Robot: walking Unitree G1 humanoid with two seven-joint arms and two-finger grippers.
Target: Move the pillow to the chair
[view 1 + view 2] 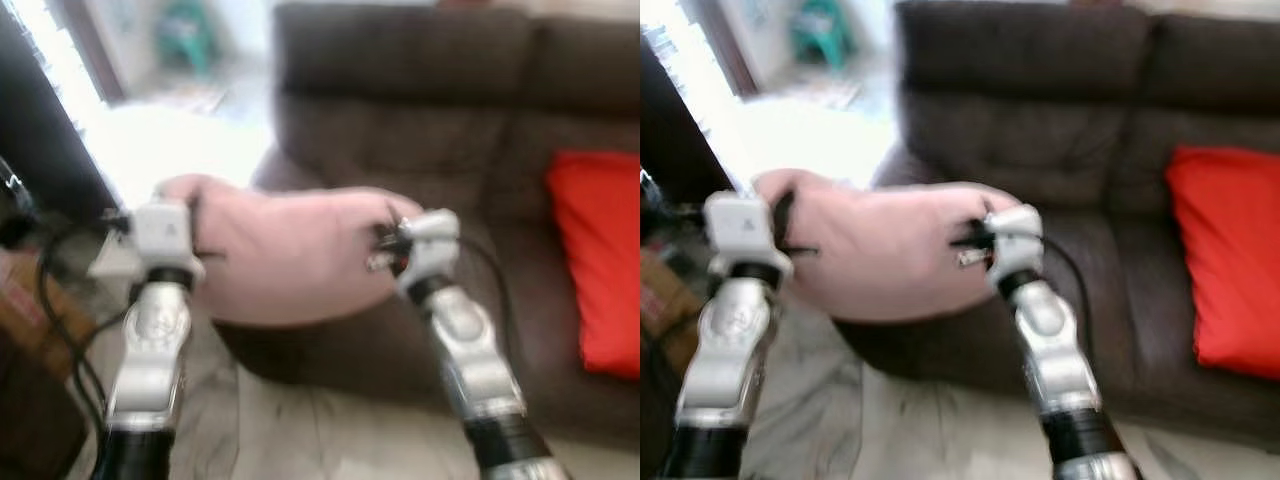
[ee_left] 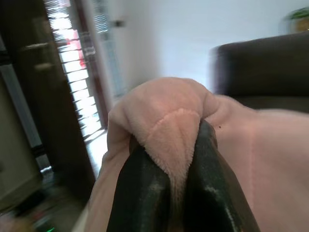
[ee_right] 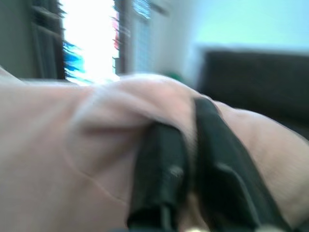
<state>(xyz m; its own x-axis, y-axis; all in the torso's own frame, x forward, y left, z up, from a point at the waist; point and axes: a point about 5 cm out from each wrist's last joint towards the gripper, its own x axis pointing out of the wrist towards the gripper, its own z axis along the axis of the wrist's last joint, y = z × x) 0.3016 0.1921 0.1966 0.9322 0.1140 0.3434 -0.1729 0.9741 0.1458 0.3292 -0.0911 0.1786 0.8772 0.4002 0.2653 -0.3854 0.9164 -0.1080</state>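
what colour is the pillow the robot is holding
Pale pink. The pillow shows best in the left eye view, held between both arms, in front of the brown sofa.

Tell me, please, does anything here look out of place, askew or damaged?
Nothing looks damaged or spilled. The pink pillow is off the brown sofa, held between the left gripper and right gripper, each pinching a fold of its cover, so it bunches there. The red cushion leans on the sofa, undisturbed.

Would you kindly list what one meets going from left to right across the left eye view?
Left hand → pink pillow → right hand → red cushion on the brown sofa.
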